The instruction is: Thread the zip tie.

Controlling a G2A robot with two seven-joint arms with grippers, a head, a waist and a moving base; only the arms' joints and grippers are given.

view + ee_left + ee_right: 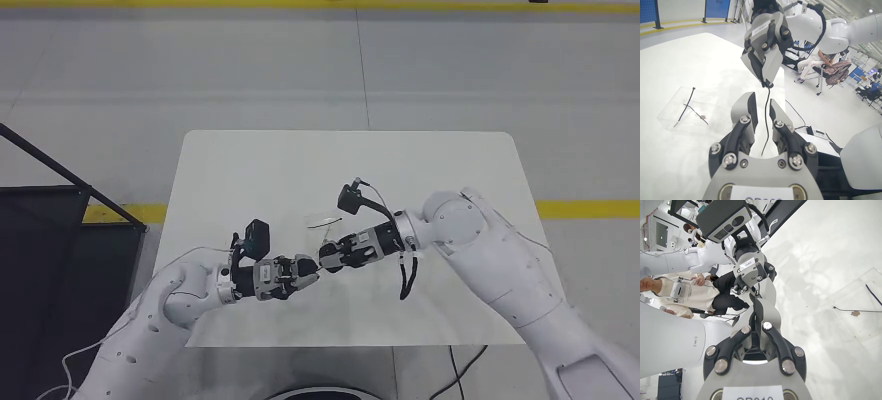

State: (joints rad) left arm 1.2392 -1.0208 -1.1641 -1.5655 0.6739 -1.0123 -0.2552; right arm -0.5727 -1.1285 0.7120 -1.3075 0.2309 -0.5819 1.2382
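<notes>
Pinching thin black zip tie (766,115), right tool (766,84) clamped, left tool (762,97) apart around it.

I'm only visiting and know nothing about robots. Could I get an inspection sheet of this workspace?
Surface: white table, a tray on it.
Job's things: black zip tie, held by one end above the table.
Clutter: clear tray with two spare zip ties and a brown scrap.
Hands: right hand shut on the zip tie; left hand open, the tie passing between its fingers.
Cables: black cable looped along the right arm.
Surroundings: yellow floor line; dark panel beside the table.
</notes>
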